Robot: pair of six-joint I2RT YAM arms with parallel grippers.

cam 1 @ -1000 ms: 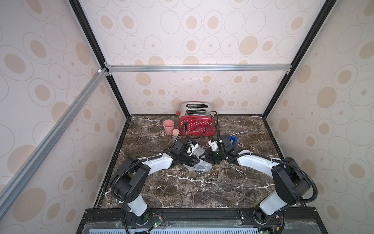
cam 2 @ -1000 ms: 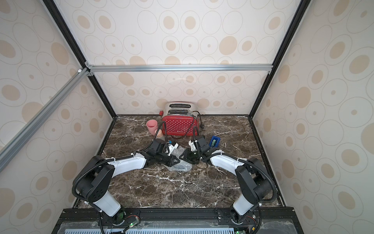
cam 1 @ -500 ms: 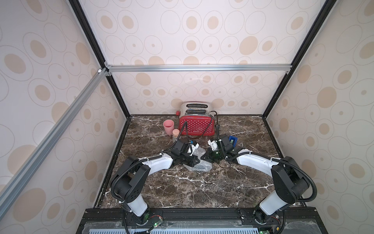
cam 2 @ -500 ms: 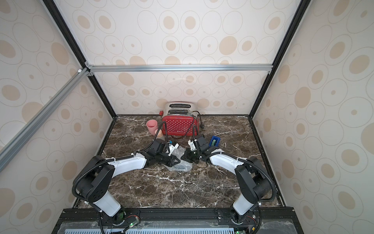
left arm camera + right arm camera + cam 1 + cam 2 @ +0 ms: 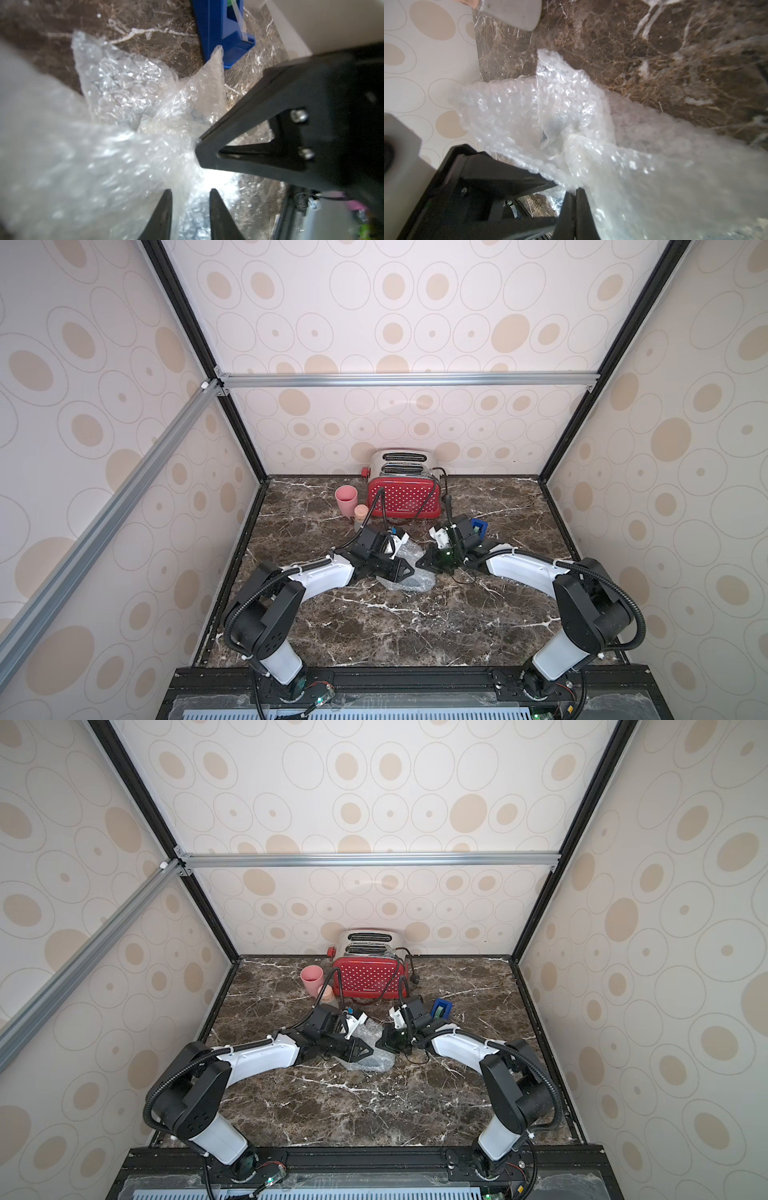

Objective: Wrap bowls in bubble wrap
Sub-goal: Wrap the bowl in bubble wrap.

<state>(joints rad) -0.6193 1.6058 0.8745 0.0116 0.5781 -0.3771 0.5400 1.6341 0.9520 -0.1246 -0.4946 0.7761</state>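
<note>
1. Table (image 5: 395,626): dark marble, bare along the near edge.
2. Left gripper (image 5: 190,199): at mid-table, jaws apart with a clear gap. A fold of wrap lies against them, unpinched.
3. Wrap (image 5: 409,583): clear bubble sheet, crumpled into a mound on the table between the two grippers. Light, soft and springy, so probably apt to unfold when freed.
4. Bowl: not plainly visible, and judged to sit inside the mound. Presumably ceramic: rigid, breakable, heavier than its cover and slick under plastic. Best held through the sheet across the rim, or by folds gathered over it. A loose corner would likely lift only the sheet.
5. Right gripper (image 5: 574,195): jaws clenched on a gathered fold of wrap, facing the left gripper tip to tip.
6. Dispenser (image 5: 478,528): blue, just behind the right gripper.
7. Cup (image 5: 346,499): pink, upright, beside the toaster.
8. Toaster (image 5: 405,499): red with white dots, against the back wall.
</note>
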